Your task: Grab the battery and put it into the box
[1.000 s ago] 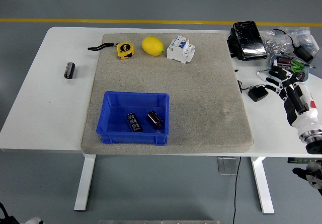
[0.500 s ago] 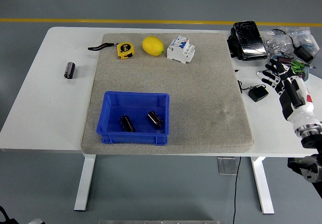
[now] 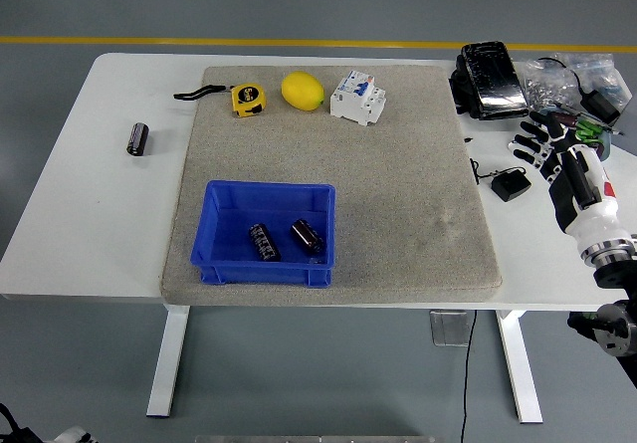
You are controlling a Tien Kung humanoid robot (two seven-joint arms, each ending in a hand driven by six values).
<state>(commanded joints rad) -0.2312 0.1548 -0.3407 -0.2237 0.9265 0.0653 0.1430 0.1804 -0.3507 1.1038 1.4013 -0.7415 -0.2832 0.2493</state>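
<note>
1. The white table carried a grey felt mat.
2. I saw my right hand empty, fingers spread, drawn back to the right edge.
3. One black cylindrical battery had rolled, settling inside the blue plastic box; another battery waited far left.

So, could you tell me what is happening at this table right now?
The robot is sorting batteries into the blue box on the grey mat. Two batteries already lie inside it, and a third battery sits on the white table left of the mat, not yet collected. The right hand hovers over the table's right side, fingers spread, holding nothing. Part of the left hand is visible at the bottom left corner, but no person is.
</note>
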